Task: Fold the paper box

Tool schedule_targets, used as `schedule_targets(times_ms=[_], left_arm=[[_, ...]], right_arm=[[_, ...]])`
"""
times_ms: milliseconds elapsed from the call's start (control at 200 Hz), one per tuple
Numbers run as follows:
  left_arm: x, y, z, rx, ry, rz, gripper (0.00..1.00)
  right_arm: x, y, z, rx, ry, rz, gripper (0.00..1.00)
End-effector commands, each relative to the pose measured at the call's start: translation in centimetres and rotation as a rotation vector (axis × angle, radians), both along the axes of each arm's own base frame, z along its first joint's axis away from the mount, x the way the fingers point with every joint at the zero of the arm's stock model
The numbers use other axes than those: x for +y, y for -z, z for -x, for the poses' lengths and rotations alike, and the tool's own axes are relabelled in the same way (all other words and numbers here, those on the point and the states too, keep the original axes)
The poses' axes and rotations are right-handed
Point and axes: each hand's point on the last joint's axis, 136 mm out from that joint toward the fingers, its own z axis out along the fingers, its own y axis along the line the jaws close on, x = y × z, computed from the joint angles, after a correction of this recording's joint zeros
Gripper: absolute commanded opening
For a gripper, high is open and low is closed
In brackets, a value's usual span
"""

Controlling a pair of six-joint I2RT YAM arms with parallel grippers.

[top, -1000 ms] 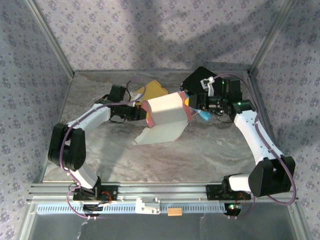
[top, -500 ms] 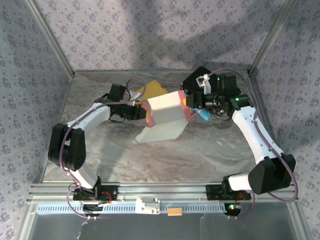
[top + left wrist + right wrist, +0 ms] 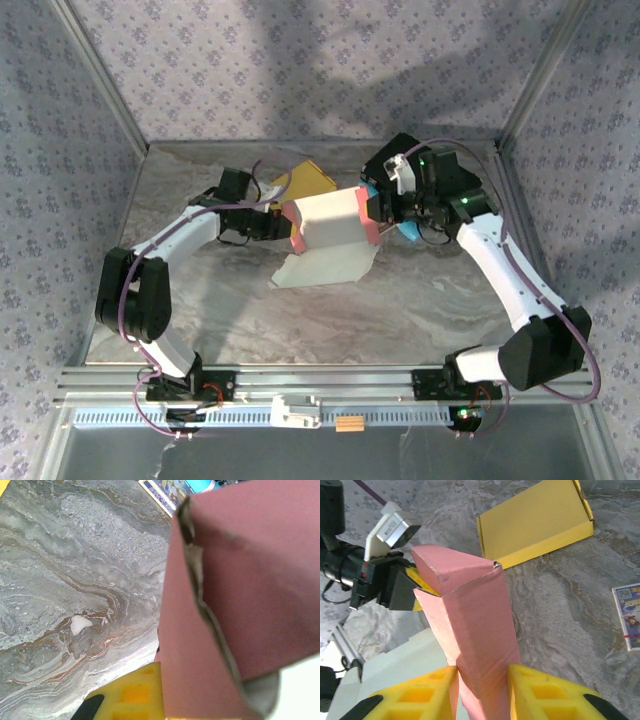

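The pink and white box point(image 3: 328, 228) sits part-folded over the middle of the grey marbled table point(image 3: 420, 310), with a white flap sloping down to the surface. The left gripper point(image 3: 288, 226) is clamped on its left end. The right gripper point(image 3: 482, 669) has a pink wall between part-open yellow fingers point(image 3: 547, 692). A flat yellow card point(image 3: 535, 522) lies behind the box. Purple floral walls point(image 3: 300, 70) and metal posts point(image 3: 100, 75) close in the table
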Motion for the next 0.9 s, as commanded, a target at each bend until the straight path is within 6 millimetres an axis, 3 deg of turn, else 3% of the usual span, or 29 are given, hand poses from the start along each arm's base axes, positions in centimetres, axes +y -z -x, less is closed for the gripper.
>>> schedule_targets(times_ms=[0,210,430,894], left_arm=[[-0.3,-2.8,0.1,-0.069,0.028,0.038,0.0],[-0.4,-2.6,0.5,-0.067,0.032,0.028,0.0],[-0.7,-2.9,0.8,-0.072,0.042,0.023,0.0],[-1.3,-2.9,1.2,-0.086,0.061,-0.004,0.0]], right_arm=[[-0.6,-0.3,-0.1,-0.044,0.024,0.081,0.34],[-0.2,1.0,-0.3,-0.057,0.022,0.183,0.36],[0.0,2.0,-0.6,-0.063,0.04,0.244,0.3],[0.0,4.4,-2.2,-0.053,0.113,0.465,0.28]])
